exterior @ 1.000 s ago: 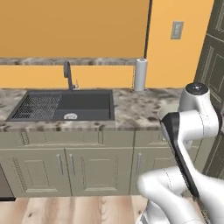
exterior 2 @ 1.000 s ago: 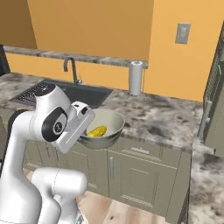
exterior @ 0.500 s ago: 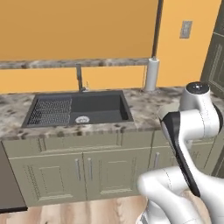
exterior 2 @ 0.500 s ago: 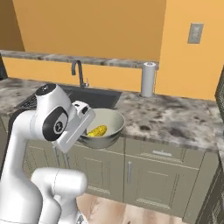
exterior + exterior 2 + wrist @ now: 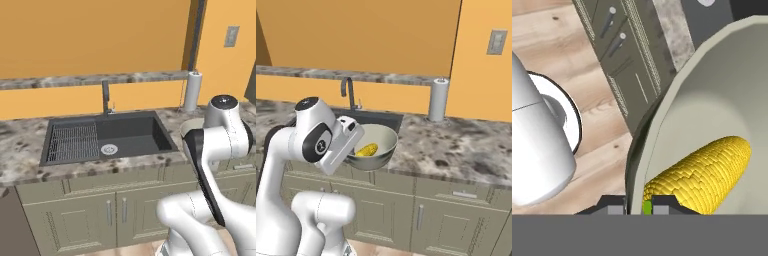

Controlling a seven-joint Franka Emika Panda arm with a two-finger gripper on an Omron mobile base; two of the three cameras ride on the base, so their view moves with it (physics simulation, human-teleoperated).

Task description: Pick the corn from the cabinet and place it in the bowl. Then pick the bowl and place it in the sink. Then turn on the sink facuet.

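**Bowl held up with corn inside**

Near the middle of the right base view, I saw the gripper point(image 5: 637, 202) pinching the bowl point(image 5: 378, 145) by its rim. It hung above the counter edge point(image 5: 421, 170), right of the sink point(image 5: 107, 137). The corn point(image 5: 704, 167) lay inside.

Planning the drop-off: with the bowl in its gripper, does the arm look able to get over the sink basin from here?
Probably yes. The gripper holds the bowl by its rim, above the counter edge right beside the sink, whose basin lies open, with the faucet behind it.
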